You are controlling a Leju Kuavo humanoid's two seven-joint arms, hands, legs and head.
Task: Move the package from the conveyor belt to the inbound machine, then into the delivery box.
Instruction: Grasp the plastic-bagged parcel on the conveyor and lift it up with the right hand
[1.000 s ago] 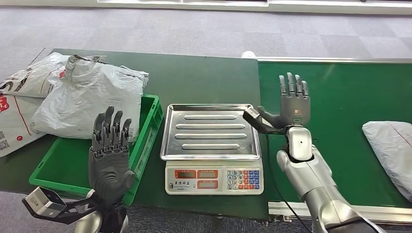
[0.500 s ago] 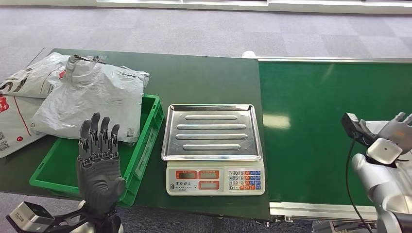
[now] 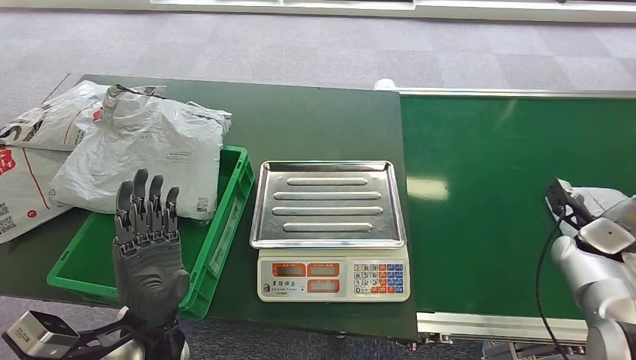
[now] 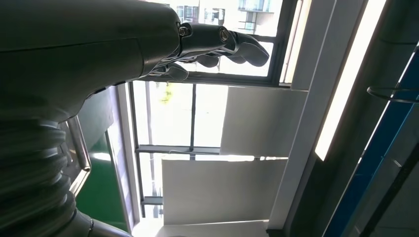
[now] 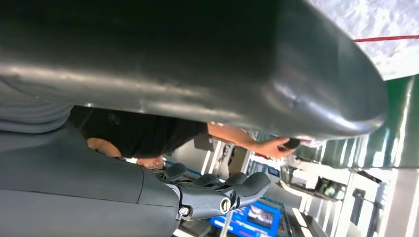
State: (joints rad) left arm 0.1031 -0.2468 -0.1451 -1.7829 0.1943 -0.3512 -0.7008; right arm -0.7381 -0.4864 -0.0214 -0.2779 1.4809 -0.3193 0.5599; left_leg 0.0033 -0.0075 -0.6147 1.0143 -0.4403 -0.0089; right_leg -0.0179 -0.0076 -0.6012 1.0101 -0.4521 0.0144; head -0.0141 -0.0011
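The grey-white package (image 3: 600, 198) lies on the green conveyor belt (image 3: 487, 187) at the far right edge, mostly hidden behind my right wrist. My right hand (image 3: 621, 217) sits at the package, largely cut off by the picture's edge. In the right wrist view its thumb (image 5: 197, 64) and fingers (image 5: 222, 195) are apart with nothing between them, and the package (image 5: 375, 19) lies just beyond the thumb. My left hand (image 3: 146, 240) stands upright with fingers extended and empty, over the near edge of the green delivery box (image 3: 225, 217). The weighing machine's steel tray (image 3: 326, 201) is bare.
Two grey bags (image 3: 142, 154) lean over the box's far end, and more white bags (image 3: 30, 150) lie on the table to its left. The machine's keypad (image 3: 334, 279) faces me. A person in a dark shirt (image 5: 143, 133) stands beyond my right hand.
My right arm has swung from beside the scale rightward across the belt to the package at the edge. My left hand has drifted slightly left, still upright.
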